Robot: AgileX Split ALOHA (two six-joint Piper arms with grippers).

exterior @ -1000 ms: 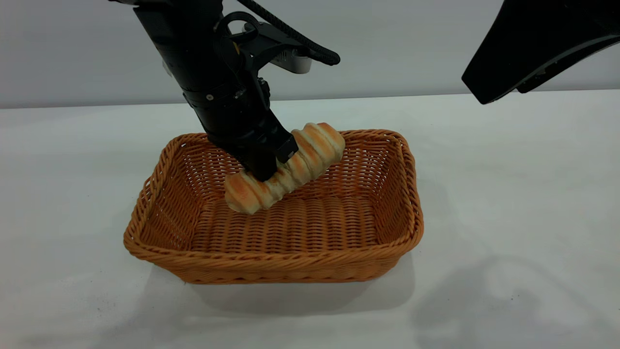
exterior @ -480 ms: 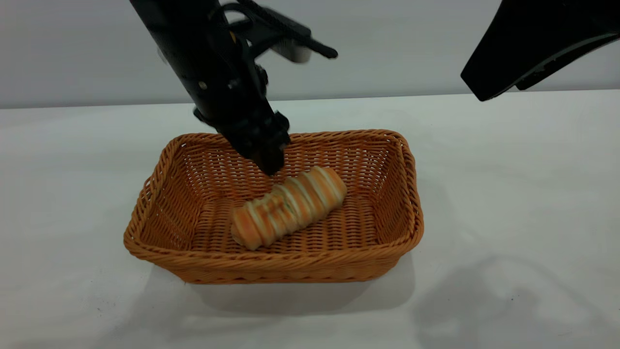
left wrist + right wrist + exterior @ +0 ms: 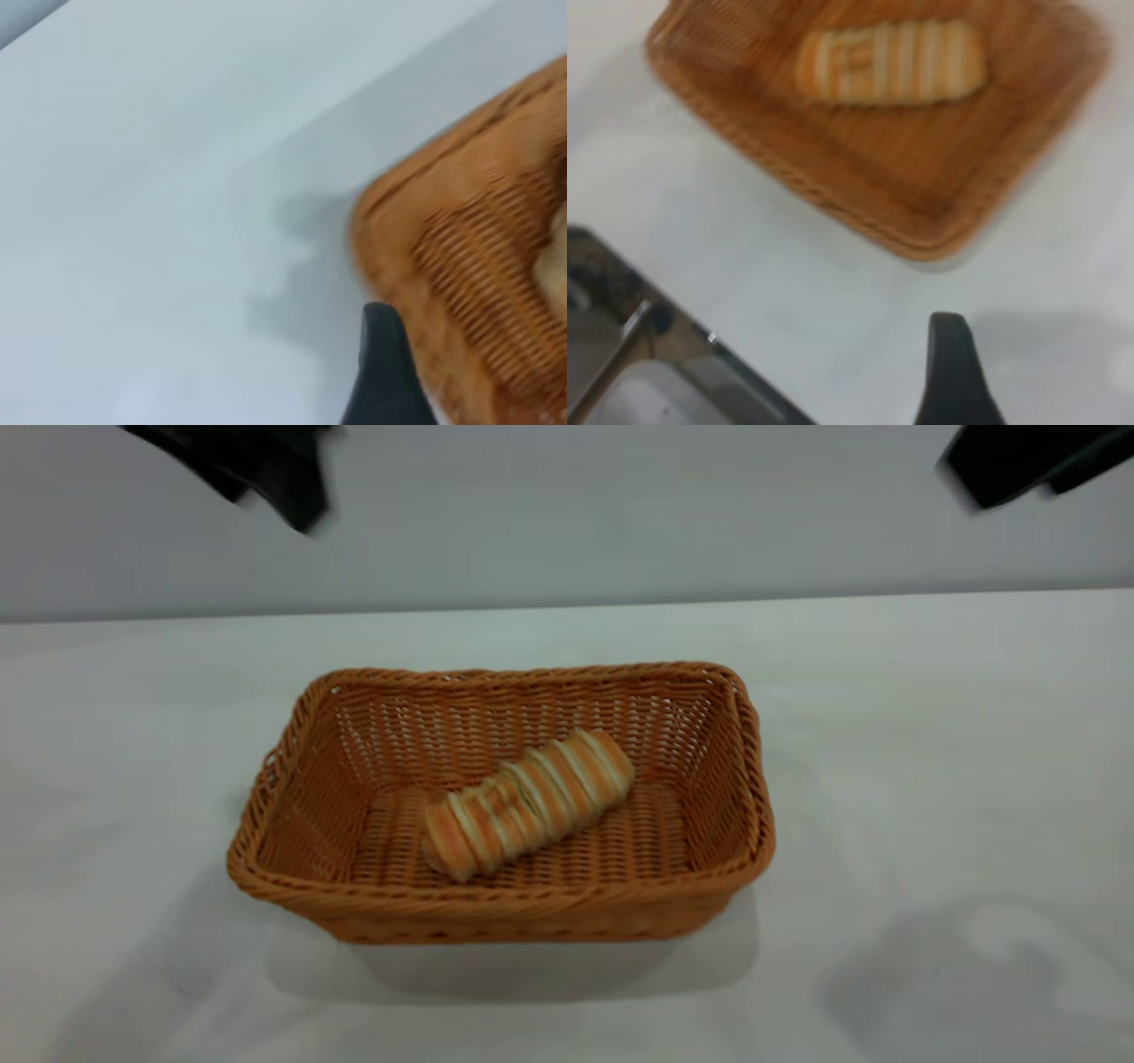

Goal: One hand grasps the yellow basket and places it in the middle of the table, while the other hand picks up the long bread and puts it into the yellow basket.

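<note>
Orange-tan woven wicker basket (image 3: 292,886) held the golden striped long bread (image 3: 528,803) mid-tabletop (image 3: 930,717), so I judged lifting both pincers clear best, their openings impossible to tell.

both grippers (image 3: 266,478) apparently cropped, blurred.

white table (image 3: 930,717), yellow basket (image 3: 532,908) resting at its middle

Soft, even light falls from above, without glare. The basket (image 3: 496,908) casts a pale shadow toward the camera on the table (image 3: 930,717). Both arms at the upper corners are smeared by motion. Both wrist views are blurred.
</note>
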